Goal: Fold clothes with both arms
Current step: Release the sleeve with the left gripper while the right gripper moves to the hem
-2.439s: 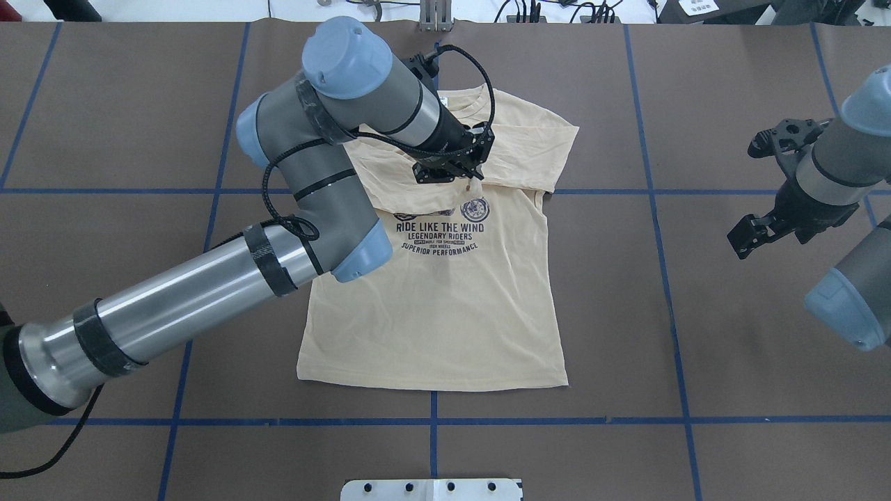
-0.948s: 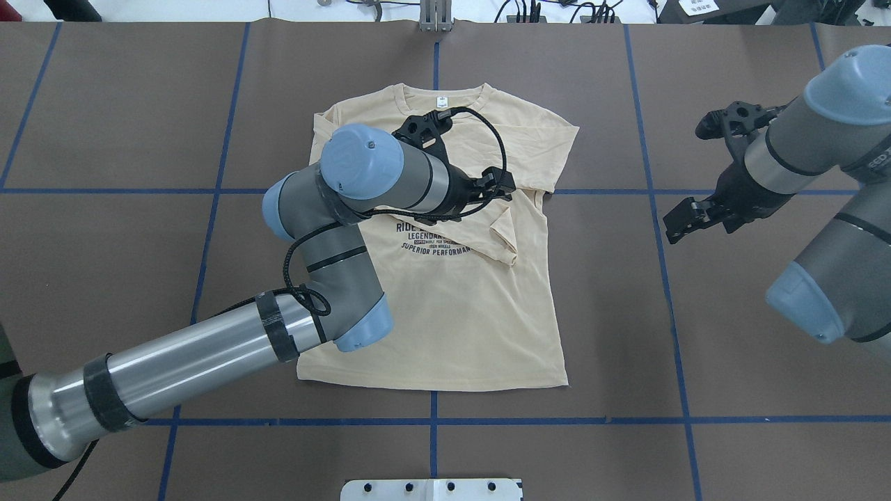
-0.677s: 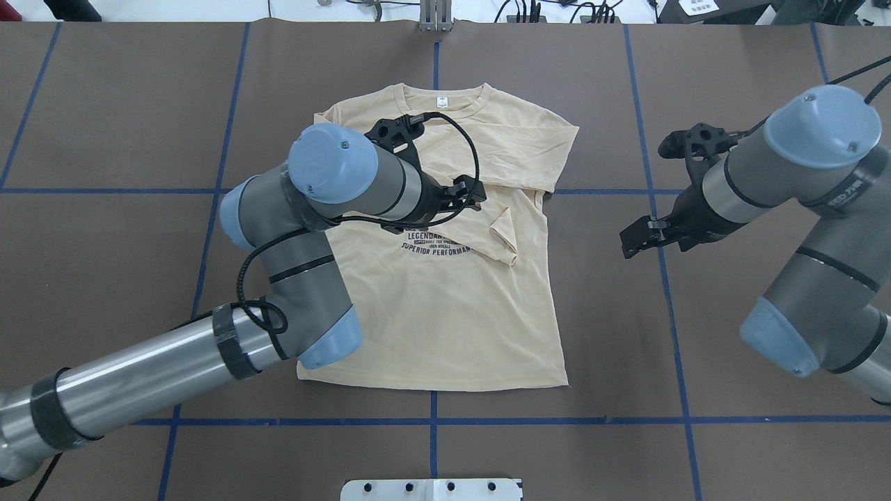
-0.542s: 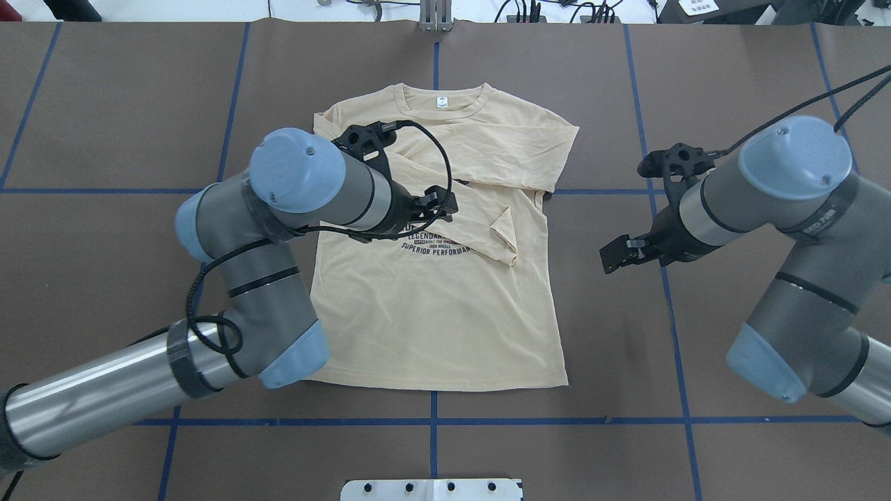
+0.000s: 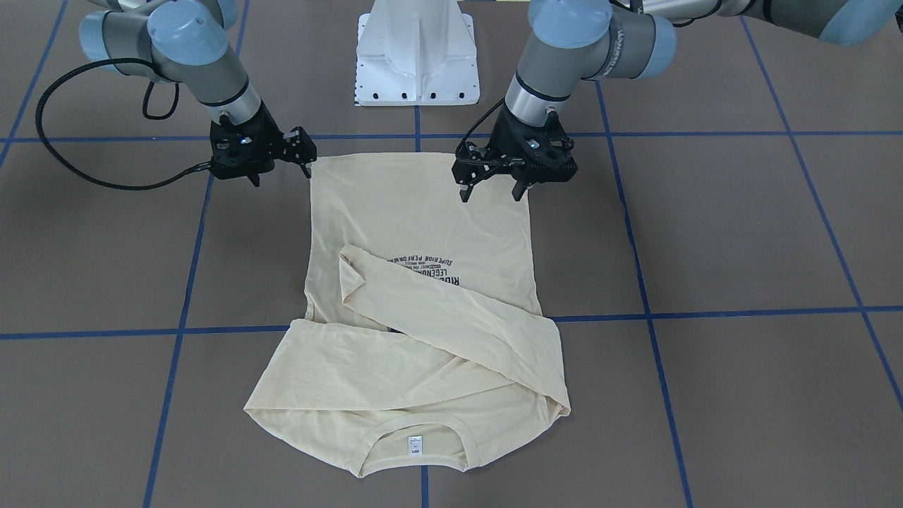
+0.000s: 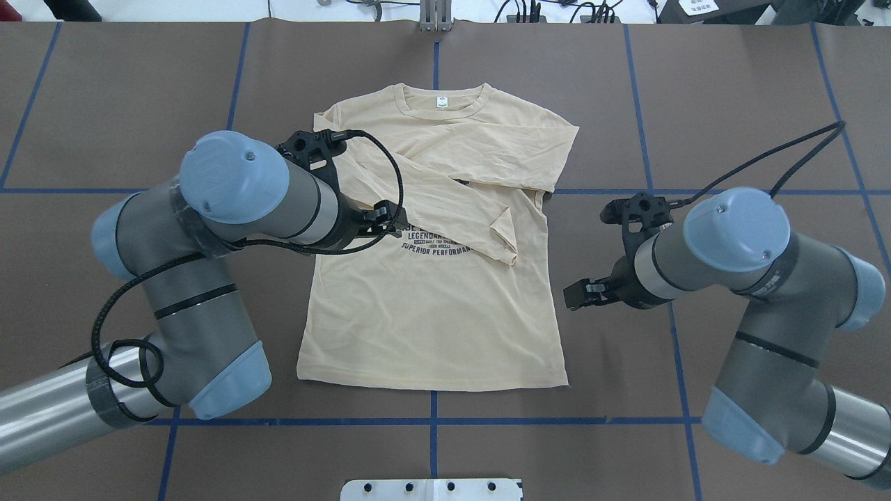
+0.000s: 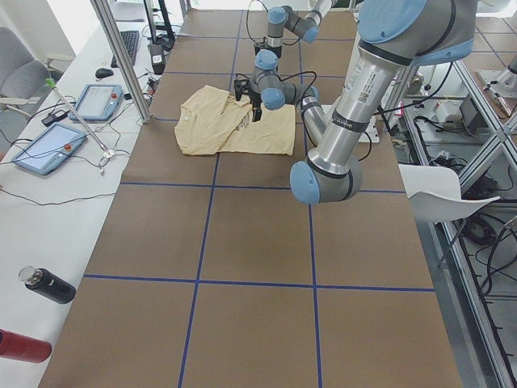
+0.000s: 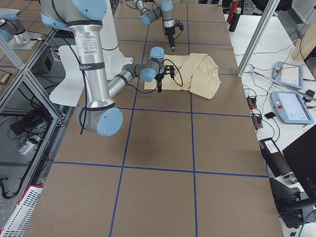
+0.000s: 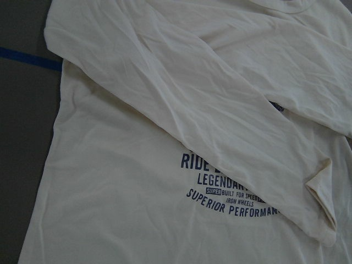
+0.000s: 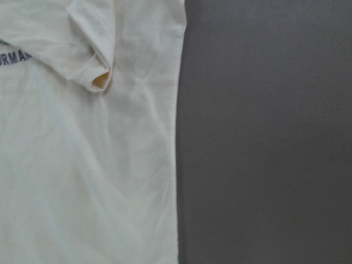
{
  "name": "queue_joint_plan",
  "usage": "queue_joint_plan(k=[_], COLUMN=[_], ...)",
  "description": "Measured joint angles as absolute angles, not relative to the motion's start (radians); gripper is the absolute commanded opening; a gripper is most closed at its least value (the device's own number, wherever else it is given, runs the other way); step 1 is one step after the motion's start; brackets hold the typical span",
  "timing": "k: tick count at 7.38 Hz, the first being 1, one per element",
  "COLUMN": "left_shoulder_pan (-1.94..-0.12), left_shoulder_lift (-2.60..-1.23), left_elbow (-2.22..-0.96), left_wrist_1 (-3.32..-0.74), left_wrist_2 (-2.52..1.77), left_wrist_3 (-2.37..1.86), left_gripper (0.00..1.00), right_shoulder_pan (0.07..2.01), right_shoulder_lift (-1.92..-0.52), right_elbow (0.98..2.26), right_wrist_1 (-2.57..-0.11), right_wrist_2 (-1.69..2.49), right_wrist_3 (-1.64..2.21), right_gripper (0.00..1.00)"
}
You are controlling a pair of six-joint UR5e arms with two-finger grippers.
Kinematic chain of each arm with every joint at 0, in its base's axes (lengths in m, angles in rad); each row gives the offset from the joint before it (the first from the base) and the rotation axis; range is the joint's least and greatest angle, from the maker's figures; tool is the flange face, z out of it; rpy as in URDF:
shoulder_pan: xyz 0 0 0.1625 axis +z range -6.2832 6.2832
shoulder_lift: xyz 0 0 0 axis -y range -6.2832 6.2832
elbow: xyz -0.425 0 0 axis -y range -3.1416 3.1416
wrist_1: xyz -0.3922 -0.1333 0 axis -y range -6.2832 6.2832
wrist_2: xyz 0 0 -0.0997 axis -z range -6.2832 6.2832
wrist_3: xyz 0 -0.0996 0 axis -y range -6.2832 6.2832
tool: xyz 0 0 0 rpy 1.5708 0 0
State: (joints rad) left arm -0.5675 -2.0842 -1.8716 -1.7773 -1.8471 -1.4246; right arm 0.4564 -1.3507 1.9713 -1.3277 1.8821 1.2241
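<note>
Meanwhile left claw (image 5: 492,187) quit the sleeve (image 5: 451,310) — right claw (image 5: 280,173) drew nearer.

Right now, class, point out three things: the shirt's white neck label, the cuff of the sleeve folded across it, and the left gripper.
neck label (image 6: 441,102), overhead view, middle of the white tag.
sleeve cuff (image 6: 504,242), overhead view, the sleeve's open end.
left gripper (image 5: 490,192), front-facing view, between its open jaws.
</note>
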Motion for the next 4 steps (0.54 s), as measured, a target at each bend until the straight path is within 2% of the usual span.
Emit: queue_joint_plan(k=[4], left_shoulder_pan=[-0.568], left_shoulder_lift=[-2.051], left_elbow=[-1.899], left_wrist_1=[-1.772], left_wrist_2=[-1.847], left_wrist_3=[-1.408], left_gripper=[1.0], right_shoulder_pan=[0.348], right_shoulder_lift=[-1.309], right_elbow=[1.947], right_wrist_1=[-1.34], right_wrist_2=[1.831], right_wrist_3=[1.315], right_gripper=[0.98])
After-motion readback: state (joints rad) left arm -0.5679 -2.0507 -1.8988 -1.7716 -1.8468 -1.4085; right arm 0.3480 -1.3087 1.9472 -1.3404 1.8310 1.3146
